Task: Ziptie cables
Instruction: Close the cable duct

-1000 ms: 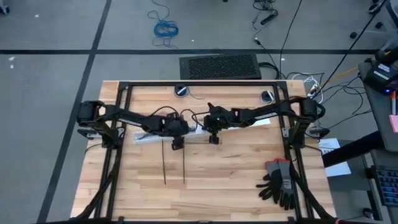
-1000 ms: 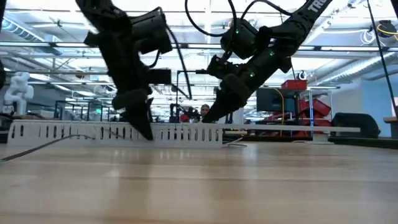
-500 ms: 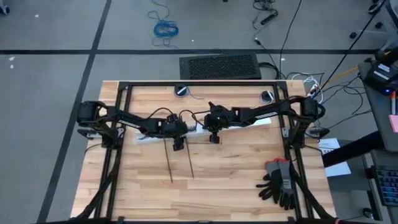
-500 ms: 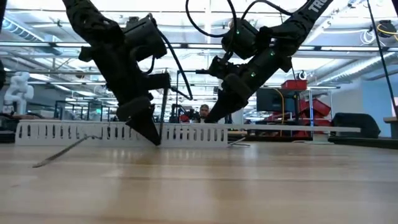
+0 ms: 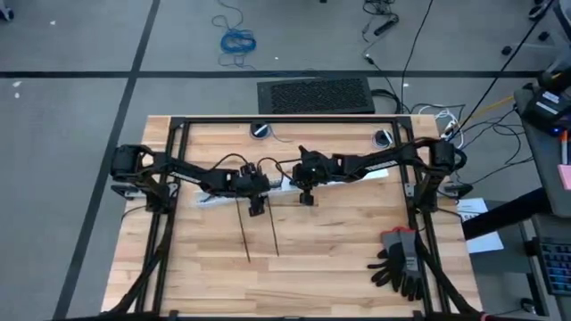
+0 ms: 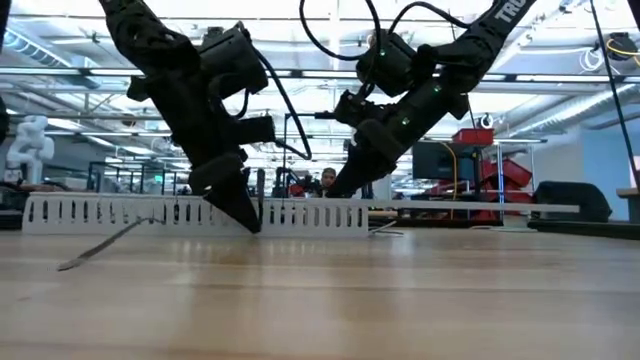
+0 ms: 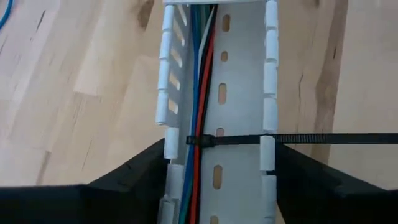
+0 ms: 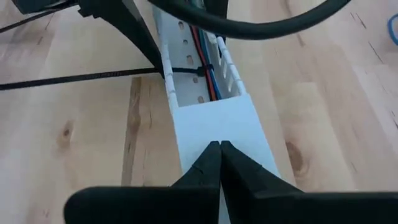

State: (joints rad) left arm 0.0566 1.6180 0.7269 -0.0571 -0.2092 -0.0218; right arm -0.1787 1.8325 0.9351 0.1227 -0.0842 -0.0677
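Both grippers on the slotted duct, cables tied inside it

The left gripper (image 5: 256, 207) sits near the middle of the wooden table (image 5: 339, 254), at about 9 o'clock from the right gripper (image 5: 306, 198), which is just beside it. In the left wrist view the left gripper's fingers (image 7: 134, 177) stand wide apart, one on each outer side of the white slotted duct (image 7: 239, 93); whether they press its walls I cannot tell.

The cables (image 7: 200, 81), blue, green, white and red here, run along the floor of the duct against one slotted wall. One ziptie (image 7: 323, 139) is looped around them, its head at the bundle and its long tail passing out through a wall slot and across the wood. The right wrist view shows the same tie (image 8: 81, 77) around the cables (image 8: 208, 78).

The right gripper's fingers (image 8: 208, 165) are pressed together at the tips, down on the flat closed end of the duct (image 8: 217, 127); nothing shows between them.

From above, two zipties (image 5: 270, 234) lie on the table, trailing toward 6 o'clock from the left gripper, near each other. Black gloves (image 5: 401, 263) lie at about 4 o'clock from the grippers, near the table's edge
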